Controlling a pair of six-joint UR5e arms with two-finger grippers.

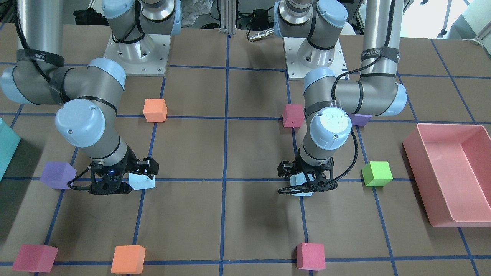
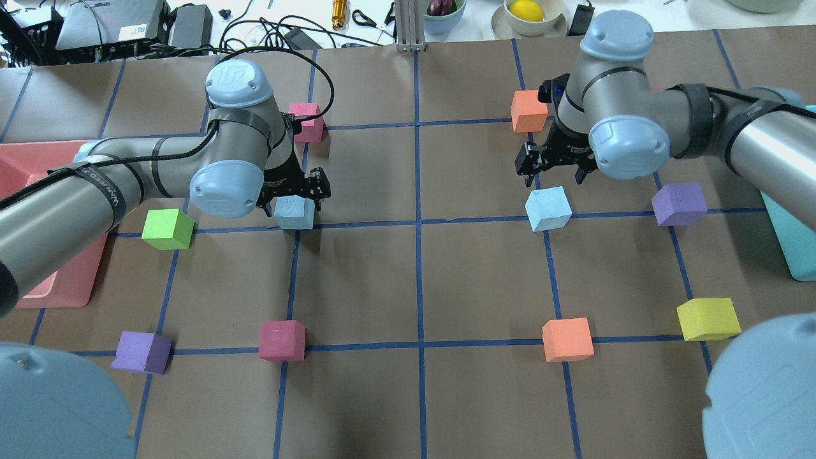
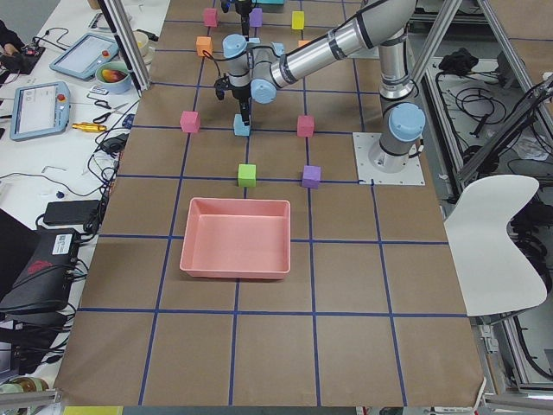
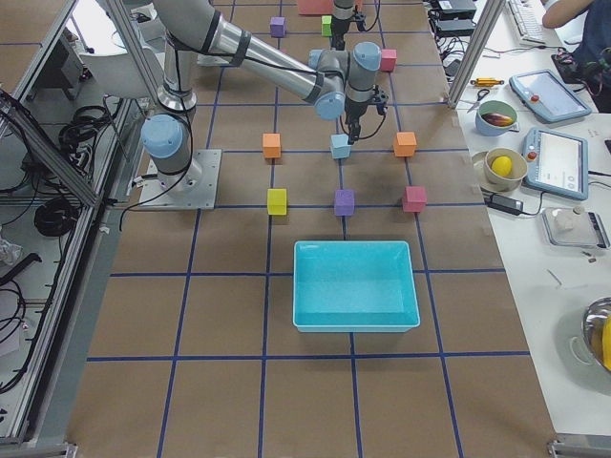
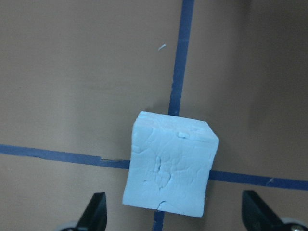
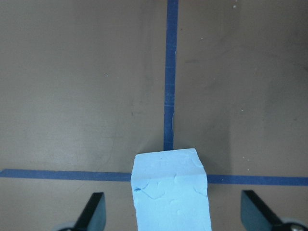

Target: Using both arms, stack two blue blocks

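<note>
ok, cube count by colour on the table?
blue cubes: 2
orange cubes: 2
purple cubes: 2
red cubes: 3
green cube: 1
yellow cube: 1
total: 11

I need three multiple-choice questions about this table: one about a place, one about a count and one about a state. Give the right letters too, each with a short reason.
1. Where is the green cube?
A) beside the pink bin, outside it
B) inside the pink bin
C) stacked on another cube

2. How many orange cubes are there?
A) one
B) two
C) four

3. How are the left gripper and the right gripper?
A) shut and empty
B) open, each at a blue block
C) lifting blocks high

1 A: it lies just off the bin's wall.
2 B: the overhead view shows two.
3 B: each wrist view shows both fingertips clear of the block's sides.
</note>
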